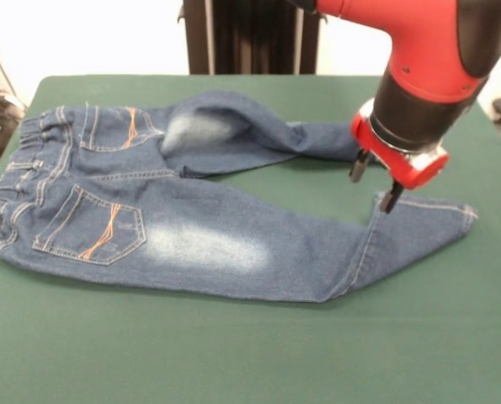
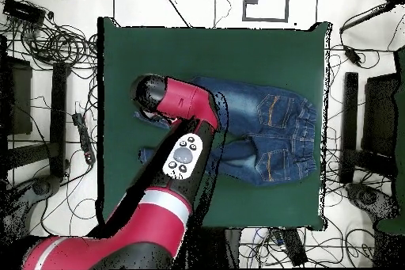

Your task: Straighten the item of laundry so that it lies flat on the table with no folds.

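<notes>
The item of laundry (image 1: 191, 244) is a small pair of blue jeans lying back side up on the green table (image 1: 233, 353). Its waistband is at the left and its legs run to the right. The near leg bends upward near its cuff, with a crease there. The far leg's end is hidden behind my arm. My gripper (image 1: 375, 183) is open and empty, its tips just above the near leg by the gap between the legs. In the overhead view the arm covers the gripper and part of the jeans (image 2: 273, 128) on the table (image 2: 237, 53).
The robot's black pedestal (image 1: 250, 38) stands at the table's far side. Cables and dark equipment (image 2: 47, 53) lie on the floor around the table. The table's edges and rounded corners show in both views.
</notes>
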{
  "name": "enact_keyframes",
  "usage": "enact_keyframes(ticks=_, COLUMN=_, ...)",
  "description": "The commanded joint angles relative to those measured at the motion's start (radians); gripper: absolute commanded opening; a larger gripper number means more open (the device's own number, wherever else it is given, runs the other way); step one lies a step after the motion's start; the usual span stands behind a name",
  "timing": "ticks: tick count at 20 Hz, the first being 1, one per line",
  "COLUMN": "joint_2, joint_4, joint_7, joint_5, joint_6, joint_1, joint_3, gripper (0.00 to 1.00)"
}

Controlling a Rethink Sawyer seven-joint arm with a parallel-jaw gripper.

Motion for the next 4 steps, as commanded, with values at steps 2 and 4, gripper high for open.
enact_keyframes(ticks=2, joint_2=0.035, joint_4=0.080, joint_7=0.070, joint_5=-0.045, joint_6=-0.101, joint_1=0.021, joint_3=0.115, gripper=1.00)
enact_keyframes(ticks=4, joint_2=0.033, joint_4=0.076, joint_7=0.101, joint_5=-0.051, joint_6=-0.082, joint_1=0.026, joint_3=0.100, gripper=1.00)
